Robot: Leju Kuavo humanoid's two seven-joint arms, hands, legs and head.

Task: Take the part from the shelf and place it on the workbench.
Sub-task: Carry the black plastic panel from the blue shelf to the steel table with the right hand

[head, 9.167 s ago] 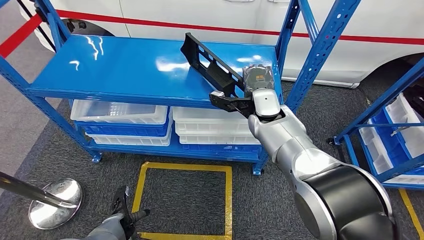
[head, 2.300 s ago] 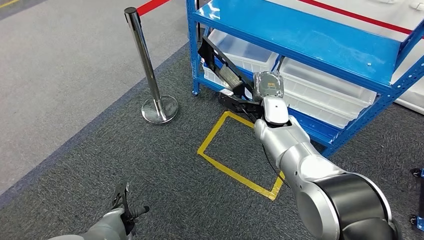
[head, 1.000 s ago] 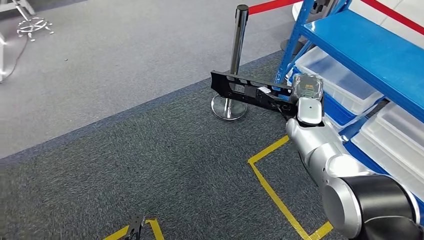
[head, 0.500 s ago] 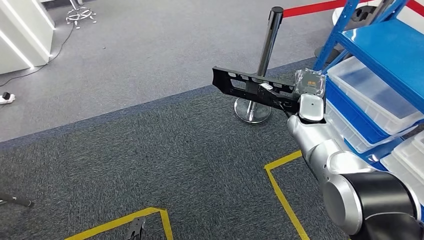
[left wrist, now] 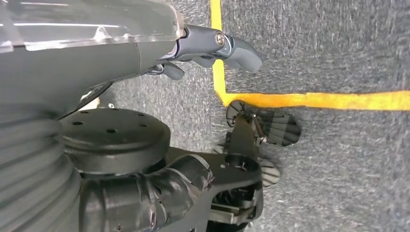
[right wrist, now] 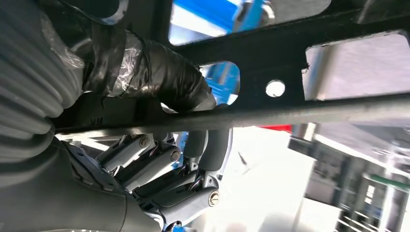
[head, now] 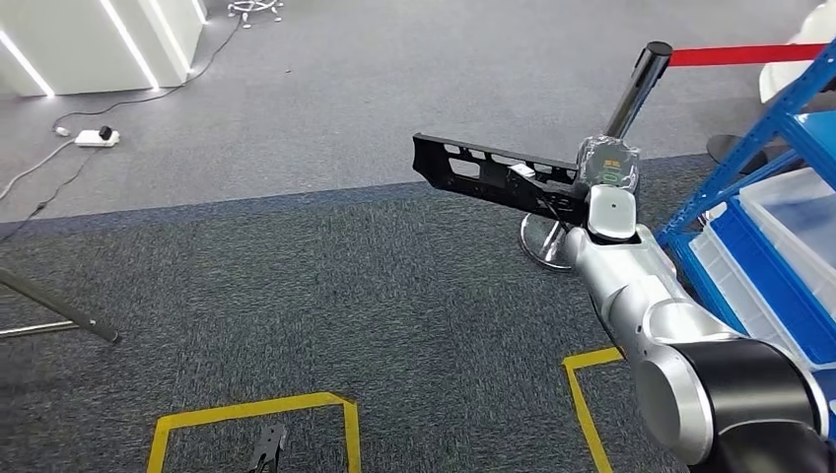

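Head view shows us our right hand [head: 570,205] gripping the black part [head: 493,177] by its near end, the part reaching out level beyond the hand above the carpet [head: 296,296], while our left hand [left wrist: 212,46] hangs empty, fingers apart.

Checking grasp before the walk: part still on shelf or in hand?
In hand: right hand grips the black part, held in the air above the carpet.
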